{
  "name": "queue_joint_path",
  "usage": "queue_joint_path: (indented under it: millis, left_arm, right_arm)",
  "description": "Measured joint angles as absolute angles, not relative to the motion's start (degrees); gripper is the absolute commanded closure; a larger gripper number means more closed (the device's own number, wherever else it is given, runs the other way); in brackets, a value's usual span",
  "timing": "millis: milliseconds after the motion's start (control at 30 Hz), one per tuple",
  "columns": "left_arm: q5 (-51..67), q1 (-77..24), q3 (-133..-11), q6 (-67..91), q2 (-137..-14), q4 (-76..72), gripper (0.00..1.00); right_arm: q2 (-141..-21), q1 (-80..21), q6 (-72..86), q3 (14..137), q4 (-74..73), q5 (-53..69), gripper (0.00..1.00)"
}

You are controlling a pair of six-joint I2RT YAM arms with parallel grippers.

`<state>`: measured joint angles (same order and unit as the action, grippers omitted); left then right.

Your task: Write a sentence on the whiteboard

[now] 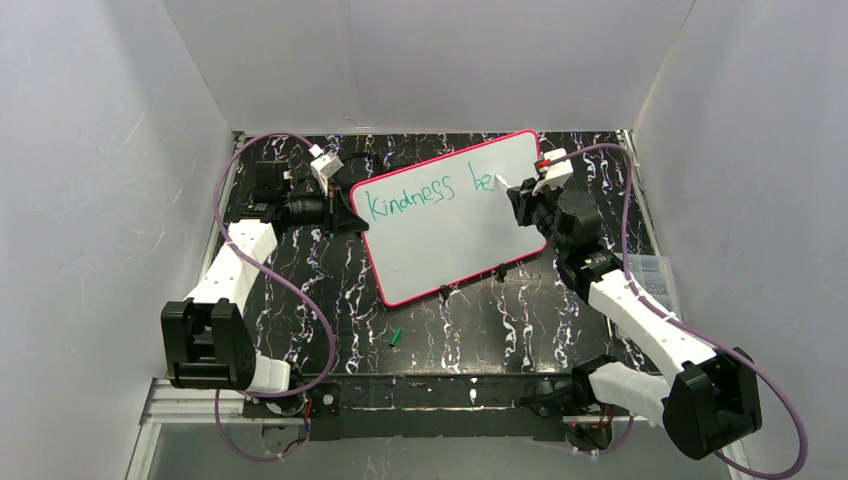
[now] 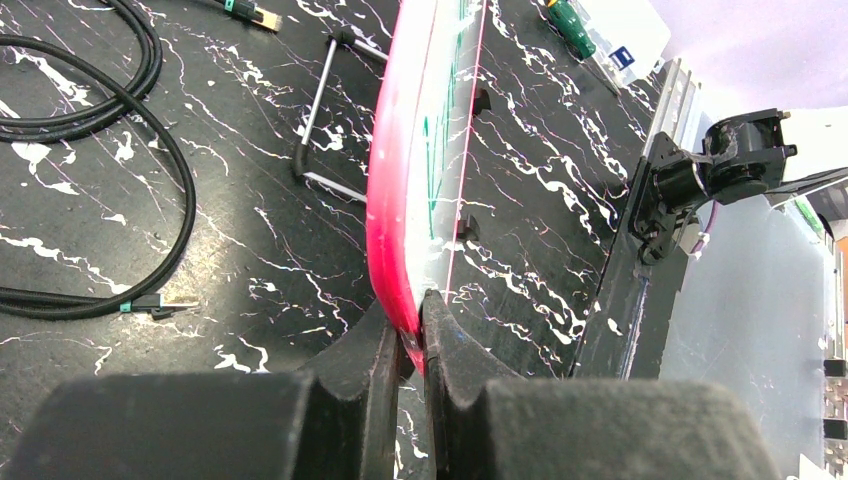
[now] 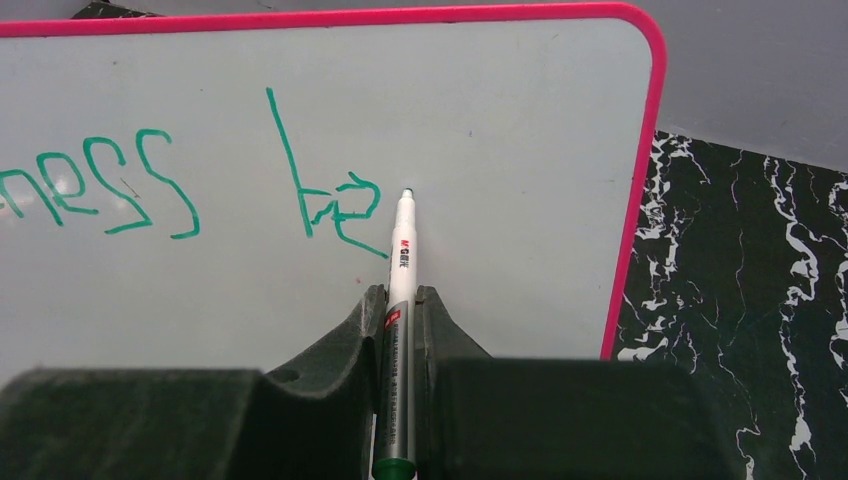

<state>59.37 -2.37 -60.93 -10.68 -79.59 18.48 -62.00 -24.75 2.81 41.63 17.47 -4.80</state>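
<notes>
The whiteboard (image 1: 450, 240) sits on the black marbled table (image 1: 480, 340), raised off it at a slant with a wire stand (image 2: 325, 120) behind it. Seen from the top camera, its long axis runs left to right, climbing slightly toward the far right corner. Small black clips (image 1: 445, 290) line its near long edge. The sentence (image 1: 420, 195) follows the long axis in green and reads "kindness be" so far. The left gripper (image 2: 420, 335) is closed on the pink rim at the board's left short edge. The right gripper (image 3: 400, 295) is clamped on a white marker (image 3: 401, 250), whose long axis points straight at the writing surface. Its green tip sits just right of the "e"; contact with the surface cannot be confirmed. A small green piece (image 1: 395, 338) lies on the table near the board's near edge.
</notes>
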Motion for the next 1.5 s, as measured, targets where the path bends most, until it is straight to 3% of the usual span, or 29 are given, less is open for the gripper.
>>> queue_joint_path:
  millis: [1500]
  left_arm:
    - [59.4, -2.4, -60.9, -10.7, -79.6, 18.5, 1.00]
  right_arm:
    - [-62.0, -24.8, 2.8, 40.8, 18.6, -5.6, 0.99]
